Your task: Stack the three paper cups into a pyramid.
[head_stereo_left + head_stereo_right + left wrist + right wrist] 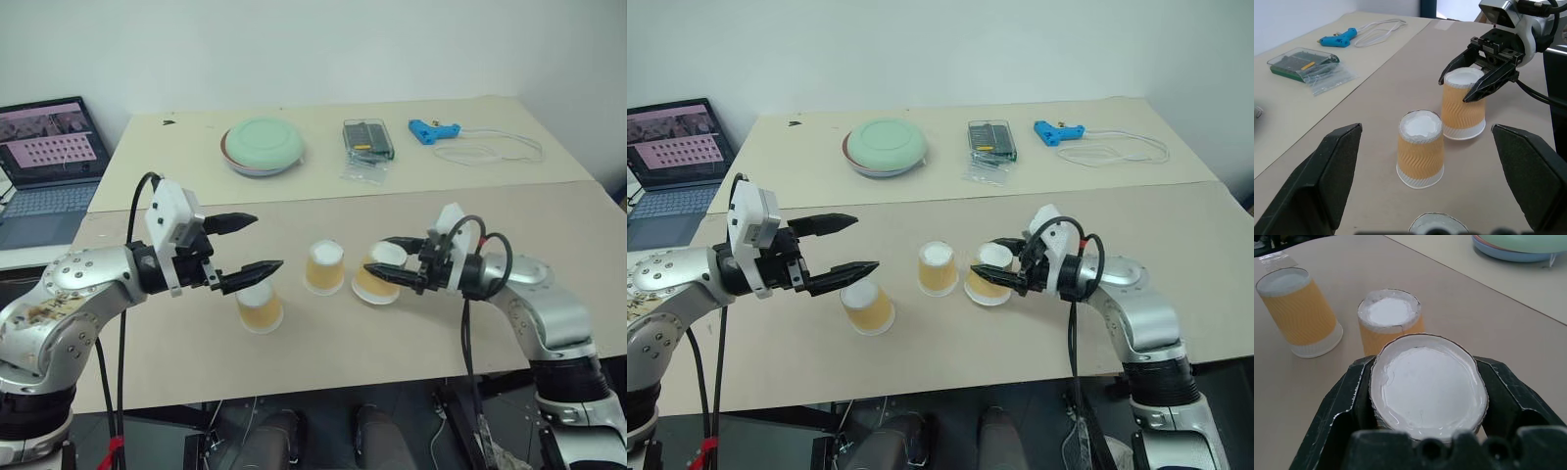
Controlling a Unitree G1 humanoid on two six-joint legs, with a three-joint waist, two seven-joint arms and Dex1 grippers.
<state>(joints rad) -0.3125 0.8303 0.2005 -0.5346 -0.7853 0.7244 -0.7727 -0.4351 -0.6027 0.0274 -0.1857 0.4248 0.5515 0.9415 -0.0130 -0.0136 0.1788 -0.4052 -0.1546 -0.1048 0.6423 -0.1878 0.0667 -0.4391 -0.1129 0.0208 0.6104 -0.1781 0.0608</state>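
**Three inverted cups on the table, right gripper clamped on one**

Head camera views: I see three small tapered paper cups with yellow-orange ribbed sides, all upside down on the beige tabletop [323, 343], white bases up. The left cup [260, 307] stands nearest me, the middle cup [324, 266] a little farther back, and the right cup [379, 273] just beside the middle one and tilted a little. My right gripper [394, 258] has its two black fingers pressed against the upper part of the right cup, one on each side, holding it. My left gripper [252, 245] hovers above and just behind the left cup with its fingers spread wide and nothing between them. On the far table section lie a pale green round bowl [263, 145], a clear plastic box with green contents [367, 138], a blue glue gun [431, 130] with a white cord [490, 150], and at the left edge an open laptop [49, 166].

Left wrist view: between my own wide-spread fingers [1317, 186] I see the middle cup [1420, 155] standing free and, behind it, the right cup [1463, 104] pinched near its base by the right gripper [1459, 88].

Right wrist view: the white base of the held cup [1429, 384] sits snug between the two black fingers [1342, 401]. Beyond it stand the middle cup [1391, 320] and the left cup [1297, 311], apart from each other.
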